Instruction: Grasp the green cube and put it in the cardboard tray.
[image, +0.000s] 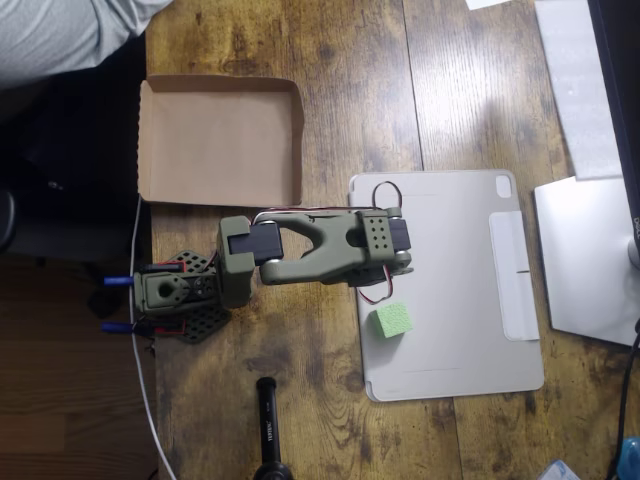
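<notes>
The table (330, 400) is dark, knotty wood with a worn, faintly shiny finish. The cardboard tray (220, 140) is plain brown cardboard, matt and smooth. The green cube (393, 320) looks foam-like, its top finely textured and dull. The arm (320, 250) is matt olive plastic. The tablet cover (470, 300) is smooth, matt grey, perhaps soft plastic.

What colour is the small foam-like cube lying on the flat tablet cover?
Light lime green, the small foam-like cube shows best in the overhead view.
</notes>
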